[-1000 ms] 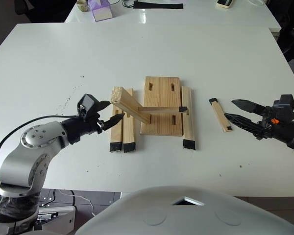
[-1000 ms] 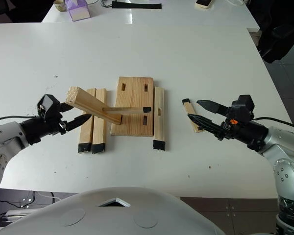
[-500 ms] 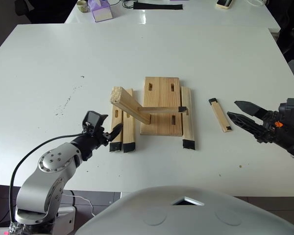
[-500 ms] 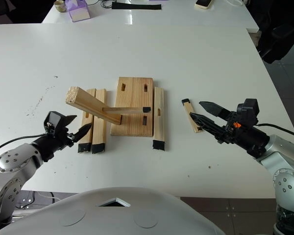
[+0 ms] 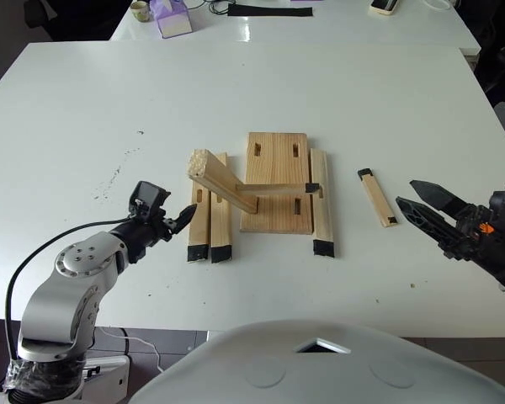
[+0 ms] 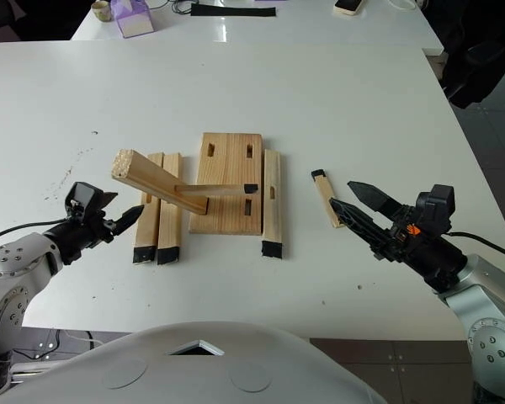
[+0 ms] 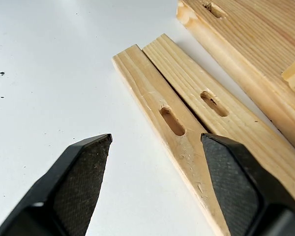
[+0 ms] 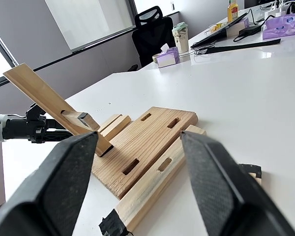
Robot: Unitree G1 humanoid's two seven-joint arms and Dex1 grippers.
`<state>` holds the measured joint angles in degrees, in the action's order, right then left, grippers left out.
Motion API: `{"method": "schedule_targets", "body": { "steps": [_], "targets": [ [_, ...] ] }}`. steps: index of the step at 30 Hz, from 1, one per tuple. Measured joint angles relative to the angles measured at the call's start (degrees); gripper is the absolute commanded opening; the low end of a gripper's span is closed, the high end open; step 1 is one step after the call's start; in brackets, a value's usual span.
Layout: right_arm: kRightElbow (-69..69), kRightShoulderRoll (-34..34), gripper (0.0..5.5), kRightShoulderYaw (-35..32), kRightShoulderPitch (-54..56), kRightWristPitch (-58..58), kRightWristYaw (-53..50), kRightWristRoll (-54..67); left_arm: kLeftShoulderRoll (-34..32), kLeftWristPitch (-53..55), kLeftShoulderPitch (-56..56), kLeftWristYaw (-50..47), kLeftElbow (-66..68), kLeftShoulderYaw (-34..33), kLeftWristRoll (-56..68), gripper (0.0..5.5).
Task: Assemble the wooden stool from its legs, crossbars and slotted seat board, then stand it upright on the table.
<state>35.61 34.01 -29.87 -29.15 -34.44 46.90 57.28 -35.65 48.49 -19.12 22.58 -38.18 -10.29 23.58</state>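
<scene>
Above the white table [image 5: 362, 109], left pincer [image 5: 183, 215] and right pincer [image 5: 406, 194] hover low, both spread.

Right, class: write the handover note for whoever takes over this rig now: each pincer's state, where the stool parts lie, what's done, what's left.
Left pincer open, empty, by the two flat legs.
Right pincer open, empty, near the loose crossbar.
Seat board flat on table, third leg beside it.
Done: tilted leg seems joined to a second crossbar, resting on the board.
Remaining: all other joints, standing it upright.
</scene>
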Motion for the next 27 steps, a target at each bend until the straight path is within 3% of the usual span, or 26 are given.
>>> {"method": "schedule_targets", "body": {
  "steps": [22, 27],
  "targets": [
    [0.23, -1.43, 3.09, 5.08, -1.48, 3.59, -1.29, -4.78, -5.43, 2.23, -3.91, 6.66, -0.66, 4.04, 0.94, 3.36],
    [0.24, -2.16, 3.09, 6.00, -1.59, 4.74, -1.89, -6.12, -5.83, 0.47, -1.51, 6.61, 5.39, 3.86, -0.96, 3.36]
  ]
}}
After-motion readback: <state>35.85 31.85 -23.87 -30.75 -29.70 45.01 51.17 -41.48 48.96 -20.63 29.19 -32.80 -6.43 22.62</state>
